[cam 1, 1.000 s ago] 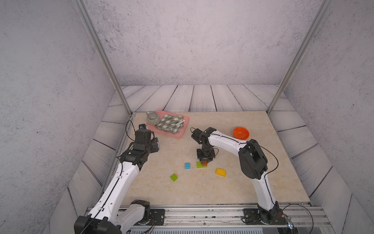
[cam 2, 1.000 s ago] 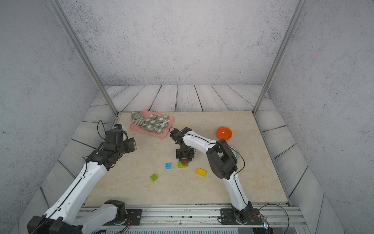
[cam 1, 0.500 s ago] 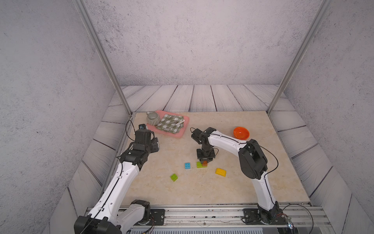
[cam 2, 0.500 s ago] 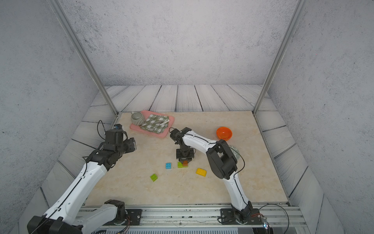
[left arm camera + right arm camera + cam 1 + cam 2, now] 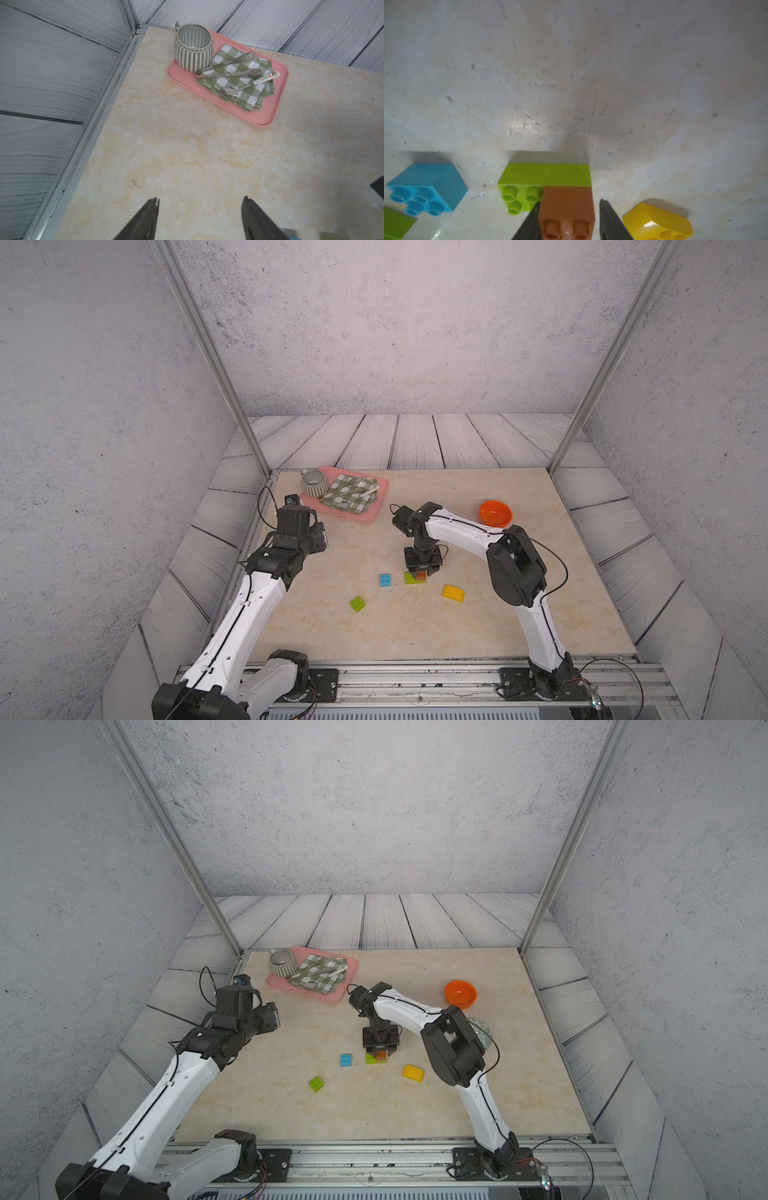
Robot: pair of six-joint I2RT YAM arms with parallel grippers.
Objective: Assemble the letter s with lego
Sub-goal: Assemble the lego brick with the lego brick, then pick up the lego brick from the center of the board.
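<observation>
Marble tabletop (image 5: 187, 155): spoon (image 5: 245, 87) reads "しんちゃん"; left fingers (image 5: 145, 220) spread empty, right fingers (image 5: 609, 222) parted around brown brick (image 5: 566, 203).

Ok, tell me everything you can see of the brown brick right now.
The brown brick is a small square block of glossy plastic, orange-brown, with round studs on top. It sits upright, stacked on one end of the long lime-green brick, whose other studs are bare; whether it is pressed fully home I cannot tell. The right tool straddles it, one finger against its side, the other showing a slight gap. No brick but the lime-green one touches it.
</observation>
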